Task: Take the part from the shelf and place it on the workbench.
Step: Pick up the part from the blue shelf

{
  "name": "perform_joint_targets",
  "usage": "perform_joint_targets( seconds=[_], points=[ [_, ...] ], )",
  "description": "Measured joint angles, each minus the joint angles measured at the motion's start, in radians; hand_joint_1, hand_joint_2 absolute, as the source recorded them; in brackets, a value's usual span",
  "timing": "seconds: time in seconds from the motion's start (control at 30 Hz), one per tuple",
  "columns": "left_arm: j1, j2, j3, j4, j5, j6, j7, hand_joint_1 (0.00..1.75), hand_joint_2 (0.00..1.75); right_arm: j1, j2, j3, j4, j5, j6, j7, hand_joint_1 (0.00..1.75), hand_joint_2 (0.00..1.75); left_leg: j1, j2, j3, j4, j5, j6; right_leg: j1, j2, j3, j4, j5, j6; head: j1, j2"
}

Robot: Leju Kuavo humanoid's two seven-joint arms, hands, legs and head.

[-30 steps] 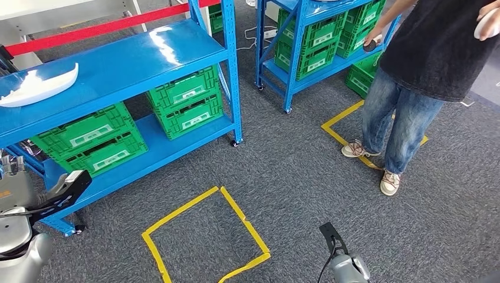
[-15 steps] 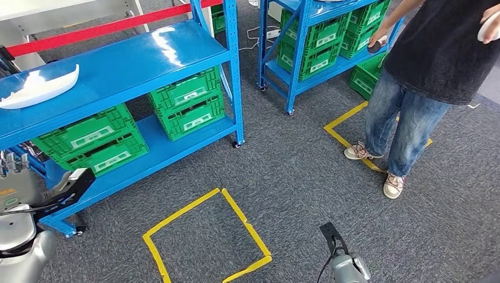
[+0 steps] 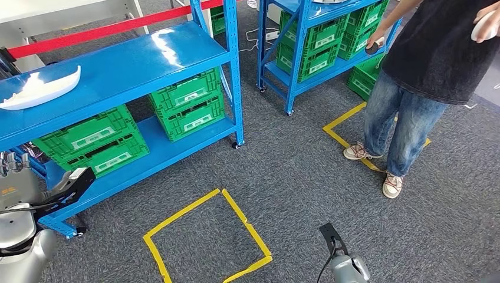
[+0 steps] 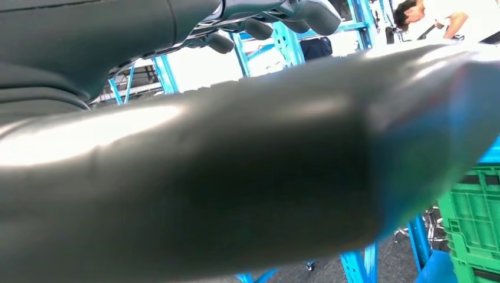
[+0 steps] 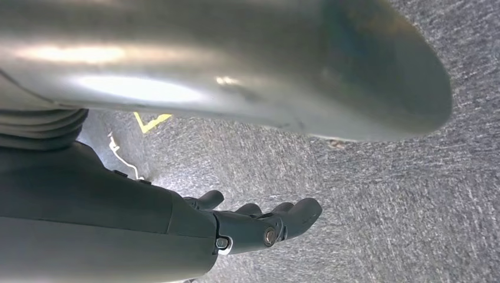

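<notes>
We find the left hand (image 4: 259,20) low beside the shelf, fingers slack and apart, holding nothing; the right hand (image 5: 259,227) hangs over the carpet, fingers loosely spread, likewise carrying nothing. The part (image 3: 38,88), a white curved shell, lies on the top deck of the near blue shelf (image 3: 135,65), toward its far left end and well apart from both hands. We judge the step in hand to be the approach: the body needs to square up to the shelf front and close in before the left arm lifts, coming over the deck edge from above rather than from under it. The upright post (image 3: 234,76) and the deck lip are the edges to clear. Green crates (image 3: 186,103) sit under the deck. Open carpet around the yellow tape square (image 3: 203,236) gives room; a person (image 3: 424,76) stands to the right, near the second shelf (image 3: 306,41)
</notes>
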State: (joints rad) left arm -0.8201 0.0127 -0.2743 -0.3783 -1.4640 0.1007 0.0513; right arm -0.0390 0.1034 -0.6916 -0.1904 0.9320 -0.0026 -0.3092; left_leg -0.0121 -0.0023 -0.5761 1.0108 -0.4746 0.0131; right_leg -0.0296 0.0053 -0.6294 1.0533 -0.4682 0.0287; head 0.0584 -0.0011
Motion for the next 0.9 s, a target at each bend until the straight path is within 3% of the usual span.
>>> perform_joint_targets(
  seconds=[0.07, 0.13, 0.17, 0.2, 0.27, 0.33, 0.37, 0.5, 0.57, 0.63, 0.67, 0.7, 0.73, 0.8, 0.83, 0.9],
  points=[
    [-0.004, -0.003, 0.000, -0.001, 0.000, 0.001, 0.000, 0.00, 0.00, 0.000, 0.000, 0.000, 0.000, 0.003, 0.000, -0.001, 0.00, 0.00, 0.007, 0.003, 0.011, -0.013, 0.006, 0.006, 0.002, -0.001, -0.037, 0.077, -0.039, 0.004, 0.001, 0.000],
    [-0.003, -0.005, 0.000, -0.001, 0.001, 0.001, -0.002, 0.00, 0.00, 0.001, -0.001, 0.000, 0.000, 0.006, 0.001, 0.000, 0.00, 0.00, 0.007, 0.003, 0.013, -0.012, 0.002, 0.010, 0.003, -0.001, -0.104, 0.203, -0.090, 0.009, 0.002, 0.000],
    [0.000, -0.006, 0.000, 0.000, 0.001, 0.001, -0.003, 0.00, 0.00, 0.002, -0.001, 0.000, 0.000, 0.007, 0.001, 0.000, 0.00, 0.00, 0.007, 0.003, 0.014, -0.009, -0.001, 0.010, 0.002, -0.001, -0.128, 0.243, -0.098, 0.011, 0.002, 0.000],
    [0.002, -0.007, 0.000, 0.000, 0.001, 0.001, -0.004, 0.00, 0.00, 0.002, -0.002, 0.000, 0.000, 0.008, 0.001, 0.001, 0.00, 0.00, 0.008, 0.002, 0.015, -0.007, -0.005, 0.008, 0.002, -0.001, -0.135, 0.248, -0.087, 0.013, 0.002, 0.000],
    [0.005, -0.008, 0.000, 0.001, 0.001, 0.001, -0.005, 0.00, 0.00, 0.002, -0.002, 0.000, 0.000, 0.009, 0.001, 0.000, 0.00, 0.00, 0.012, 0.001, 0.021, 0.004, -0.019, -0.001, -0.001, -0.003, -0.092, 0.145, -0.020, 0.017, 0.002, 0.000],
    [0.003, -0.008, 0.000, 0.001, 0.001, 0.001, -0.005, 0.00, 0.00, 0.002, -0.002, 0.000, 0.000, 0.009, 0.001, 0.000, 0.00, 0.00, 0.011, 0.000, 0.023, 0.017, -0.035, -0.013, 0.000, -0.004, -0.036, 0.035, 0.018, 0.012, 0.002, 0.000],
    [0.002, -0.007, 0.000, 0.001, 0.001, 0.001, -0.005, 0.00, 0.00, 0.002, -0.002, 0.000, 0.000, 0.009, 0.002, 0.000, 0.00, 0.00, 0.009, 0.000, 0.022, 0.021, -0.041, -0.019, 0.001, -0.003, -0.024, 0.012, 0.018, 0.006, 0.002, 0.000],
    [0.001, -0.008, 0.000, -0.001, 0.001, 0.001, -0.005, 0.00, 0.00, 0.002, 0.001, -0.001, 0.001, 0.011, 0.003, 0.000, 0.00, 0.00, 0.008, -0.002, 0.025, 0.027, -0.055, -0.038, 0.001, -0.001, -0.011, 0.004, 0.002, -0.026, 0.000, 0.000],
    [0.000, -0.008, 0.000, -0.002, 0.001, 0.002, -0.005, 0.00, 0.00, 0.001, 0.001, -0.001, 0.001, 0.012, 0.003, 0.000, 0.00, 0.00, 0.010, -0.002, -0.011, 0.099, -0.085, -0.047, -0.002, 0.000, 0.004, -0.001, -0.006, -0.038, -0.004, 0.000],
    [0.003, -0.008, 0.000, 0.000, 0.001, 0.002, -0.004, 0.00, 0.00, 0.002, 0.001, -0.001, 0.001, 0.014, 0.003, -0.001, 0.00, 0.00, 0.012, -0.001, -0.093, 0.235, -0.126, -0.053, -0.002, 0.001, 0.018, -0.002, -0.018, -0.044, -0.007, 0.000],
    [0.007, -0.008, 0.000, 0.001, 0.001, 0.002, -0.004, 0.00, 0.00, 0.002, 0.001, -0.001, 0.001, 0.015, 0.003, -0.001, 0.00, 0.00, 0.012, -0.001, -0.132, 0.288, -0.132, -0.054, -0.002, 0.002, 0.026, -0.002, -0.024, -0.045, -0.007, 0.000],
    [0.011, -0.008, 0.000, 0.002, 0.001, 0.002, -0.004, 0.00, 0.00, 0.003, 0.001, -0.001, 0.001, 0.016, 0.003, -0.001, 0.00, 0.00, 0.013, -0.001, -0.155, 0.306, -0.118, -0.052, -0.001, 0.003, 0.035, -0.002, -0.032, -0.044, -0.007, 0.000],
    [0.013, -0.007, 0.000, 0.002, 0.001, 0.002, -0.003, 0.00, 0.00, 0.003, 0.001, -0.001, 0.001, 0.018, 0.003, -0.001, 0.00, 0.00, 0.012, -0.001, -0.157, 0.283, -0.083, -0.048, 0.000, 0.004, 0.045, -0.002, -0.039, -0.044, -0.007, 0.000],
    [0.014, -0.005, 0.000, 0.001, 0.002, 0.006, -0.002, 0.00, 0.00, 0.003, 0.003, -0.001, 0.001, 0.020, 0.003, -0.001, 0.00, 0.00, 0.008, -0.002, -0.115, 0.156, 0.012, -0.033, 0.001, 0.005, 0.068, -0.004, -0.056, -0.041, -0.007, 0.000],
    [0.014, -0.003, 0.000, 0.001, 0.002, 0.008, -0.001, 0.00, 0.00, 0.002, 0.004, -0.001, 0.001, 0.021, 0.003, -0.001, 0.00, 0.00, 0.004, -0.002, -0.090, 0.095, 0.040, -0.025, 0.002, 0.006, 0.077, -0.006, -0.063, -0.038, -0.008, 0.000],
    [0.013, 0.000, 0.001, 0.001, 0.003, 0.012, 0.000, 0.00, 0.00, 0.001, 0.005, -0.001, 0.001, 0.023, 0.004, -0.001, 0.00, 0.00, -0.004, -0.002, -0.060, 0.033, 0.043, -0.014, 0.001, 0.007, 0.086, -0.010, -0.068, -0.026, -0.009, 0.000]
  ],
)
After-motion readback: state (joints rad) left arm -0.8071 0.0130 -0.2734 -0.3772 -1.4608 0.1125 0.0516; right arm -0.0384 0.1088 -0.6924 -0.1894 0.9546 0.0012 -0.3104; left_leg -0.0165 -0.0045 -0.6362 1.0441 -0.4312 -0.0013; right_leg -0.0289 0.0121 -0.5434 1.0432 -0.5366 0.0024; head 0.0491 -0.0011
